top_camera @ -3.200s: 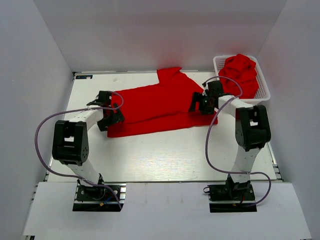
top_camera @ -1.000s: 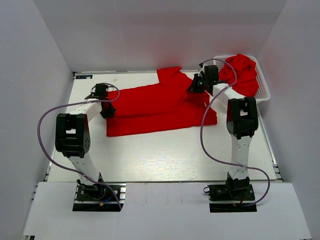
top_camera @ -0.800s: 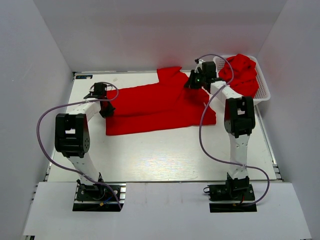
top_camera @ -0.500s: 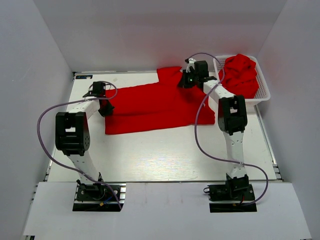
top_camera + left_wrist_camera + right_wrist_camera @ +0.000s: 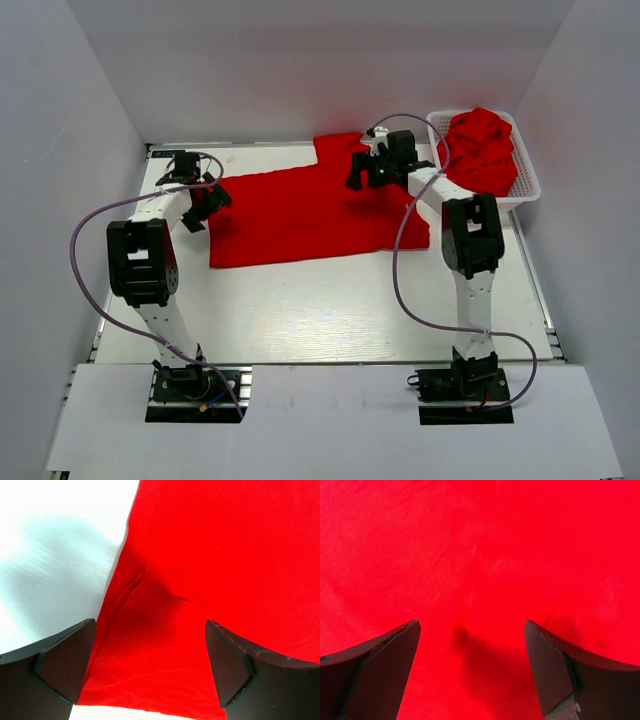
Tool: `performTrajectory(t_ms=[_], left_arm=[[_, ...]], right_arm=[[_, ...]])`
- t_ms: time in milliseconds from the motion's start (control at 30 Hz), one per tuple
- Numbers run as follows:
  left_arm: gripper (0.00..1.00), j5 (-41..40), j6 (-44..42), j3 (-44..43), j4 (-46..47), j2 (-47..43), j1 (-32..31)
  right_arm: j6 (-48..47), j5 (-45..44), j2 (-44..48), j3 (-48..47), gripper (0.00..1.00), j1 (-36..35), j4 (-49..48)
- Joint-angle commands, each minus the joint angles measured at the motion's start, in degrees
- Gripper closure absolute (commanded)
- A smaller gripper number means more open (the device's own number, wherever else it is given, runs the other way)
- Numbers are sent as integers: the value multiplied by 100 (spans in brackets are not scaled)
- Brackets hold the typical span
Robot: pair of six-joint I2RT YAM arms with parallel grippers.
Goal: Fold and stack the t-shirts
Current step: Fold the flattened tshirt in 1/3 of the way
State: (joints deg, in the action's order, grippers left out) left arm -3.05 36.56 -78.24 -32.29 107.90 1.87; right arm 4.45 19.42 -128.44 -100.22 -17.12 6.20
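Top external view first: is any writing showing?

— Only a small dark sticker (image 5: 170, 154) is sitting at the far left corner of the tabletop (image 5: 320, 310), and it is reading too small to make out.

— How is the t-shirt (image 5: 310, 210) lying?

— It is lying spread flat and plain red across the far half of the tabletop, with one sleeve (image 5: 338, 148) pointing toward the far edge. A crease (image 5: 131, 587) is running near its left edge in the left wrist view. More red garments (image 5: 480, 145) are sitting heaped in the white basket (image 5: 527, 185) at the far right.

— And the claws?

— The left claw (image 5: 203, 208) (image 5: 150, 665) is hanging over the shirt's left edge, spread wide and gripping nothing. The right claw (image 5: 358, 170) (image 5: 472, 665) is hanging over the cloth just below the sleeve, likewise gaping wide and holding nothing.
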Motion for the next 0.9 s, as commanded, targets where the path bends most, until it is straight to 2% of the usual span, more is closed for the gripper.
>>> performTrajectory(t_ms=[0,200,267,367,500,633,733,867], left_arm=[[0,164,-7,-227,100,-436,15],[0,331,-421,195,303,-779,-152],[0,909,-535,430,609,-779,-213],[0,1113,-597,634,795,-692,-424],[0,1113,-597,818,742,-410,-618],[0,1166,-597,1423,812,-357,-802],[0,1342,-545,1915,952,-585,-854],[0,1070,-544,2312,718,-901,-908]], right_arm=[[56,-131,1021,617,10,42,-505],[529,-870,1849,1752,10,69,-347],[688,-1290,1989,2076,10,95,-155],[961,-1572,2034,2358,10,157,4],[1357,-1424,1902,2665,10,358,171],[1786,-1116,1858,3026,10,482,233],[2076,-1019,2007,3674,10,535,233],[2463,-1072,2603,4693,10,544,338]])
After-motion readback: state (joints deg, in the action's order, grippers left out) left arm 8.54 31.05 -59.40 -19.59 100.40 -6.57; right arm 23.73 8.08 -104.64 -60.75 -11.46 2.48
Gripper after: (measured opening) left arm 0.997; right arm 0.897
